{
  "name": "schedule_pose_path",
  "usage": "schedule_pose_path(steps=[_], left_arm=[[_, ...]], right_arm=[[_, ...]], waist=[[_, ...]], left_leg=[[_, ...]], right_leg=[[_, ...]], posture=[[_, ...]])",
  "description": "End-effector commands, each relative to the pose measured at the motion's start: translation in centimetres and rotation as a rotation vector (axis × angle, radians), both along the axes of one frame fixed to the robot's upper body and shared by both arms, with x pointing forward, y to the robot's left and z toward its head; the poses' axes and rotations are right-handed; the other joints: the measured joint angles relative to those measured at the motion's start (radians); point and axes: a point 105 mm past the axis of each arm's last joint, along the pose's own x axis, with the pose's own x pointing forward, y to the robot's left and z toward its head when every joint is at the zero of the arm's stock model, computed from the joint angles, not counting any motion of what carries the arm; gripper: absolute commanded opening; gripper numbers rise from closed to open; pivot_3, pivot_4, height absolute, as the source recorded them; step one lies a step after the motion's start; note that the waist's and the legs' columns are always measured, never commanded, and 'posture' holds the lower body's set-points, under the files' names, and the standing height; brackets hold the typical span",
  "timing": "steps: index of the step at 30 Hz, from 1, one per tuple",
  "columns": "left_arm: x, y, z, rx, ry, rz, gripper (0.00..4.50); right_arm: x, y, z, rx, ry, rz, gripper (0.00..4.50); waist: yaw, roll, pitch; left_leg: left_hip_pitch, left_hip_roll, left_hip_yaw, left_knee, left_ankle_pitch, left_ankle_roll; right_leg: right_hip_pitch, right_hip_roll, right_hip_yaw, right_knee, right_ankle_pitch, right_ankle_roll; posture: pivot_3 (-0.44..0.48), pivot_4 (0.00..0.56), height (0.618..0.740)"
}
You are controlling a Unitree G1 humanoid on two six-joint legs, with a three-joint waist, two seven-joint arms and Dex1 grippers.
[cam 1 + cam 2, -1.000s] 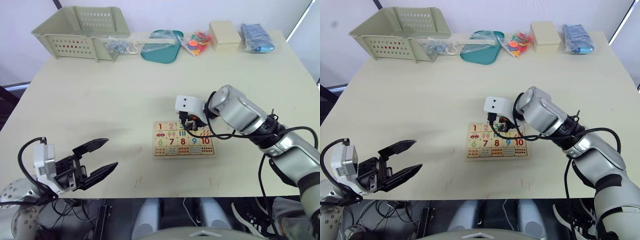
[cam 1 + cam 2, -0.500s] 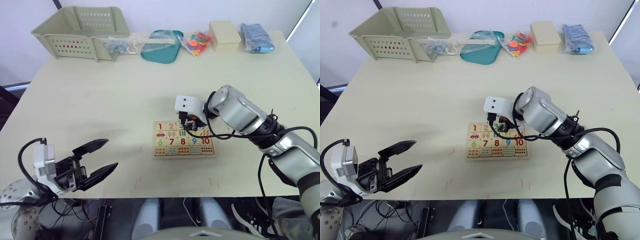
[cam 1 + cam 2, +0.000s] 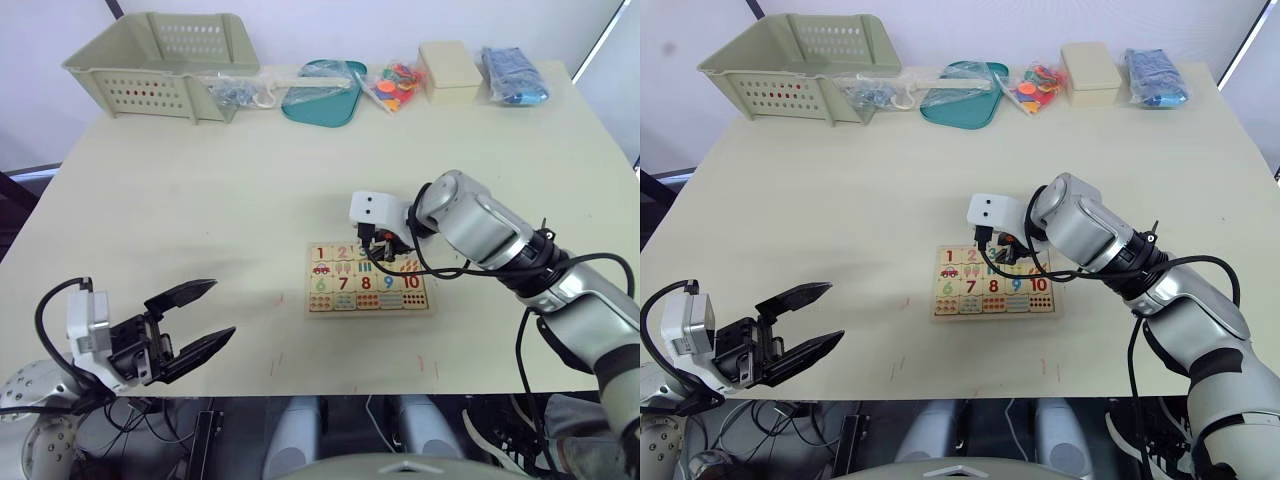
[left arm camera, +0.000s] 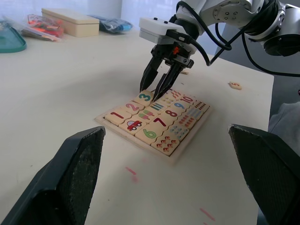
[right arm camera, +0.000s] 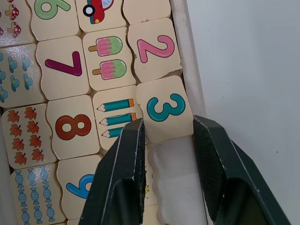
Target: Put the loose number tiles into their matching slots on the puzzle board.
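Right end effector [image 5: 164, 140]: fingers part-open astride the 3 tile [image 5: 165, 108], gripping it
Risk: you lift crookedly, a fingertip drags it askew
Left end effector [image 3: 190, 320]: wide open, empty

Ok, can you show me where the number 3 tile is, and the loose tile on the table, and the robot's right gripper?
number 3 tile [image 5: 165, 109], right wrist view, on its teal digit.
loose tile [image 4: 235, 85], left wrist view, on its top face.
right gripper [image 4: 156, 91], left wrist view, midway between its fingertips.

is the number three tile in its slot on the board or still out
In. The 3 tile sits in the puzzle board's edge row beside the 2 tile; the right gripper's fingers grip it.
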Motion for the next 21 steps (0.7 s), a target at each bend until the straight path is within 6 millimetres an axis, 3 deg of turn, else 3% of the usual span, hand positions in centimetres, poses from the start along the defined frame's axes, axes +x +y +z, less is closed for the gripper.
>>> schedule_pose_path(steps=[1,21], left_arm=[[-0.27,0.01,0.81,0.01,-0.043,-0.008,4.5],[-0.18,0.06,0.83,0.011,-0.042,-0.009,4.5]], right_arm=[[-0.07,0.39,0.77,0.017,-0.019,0.018,0.97],[-0.11,0.44,0.81,0.02,-0.018,0.018,0.97]], waist=[[0.0,0.0,0.0],[0.0,0.0,0.0]], left_leg=[[0.0,0.0,0.0,0.0,0.0,0.0],[0.0,0.0,0.0,0.0,0.0,0.0]], right_leg=[[0.0,0.0,0.0,0.0,0.0,0.0],[0.0,0.0,0.0,0.0,0.0,0.0]], posture=[[0.0,0.15,0.74],[0.0,0.15,0.74]])
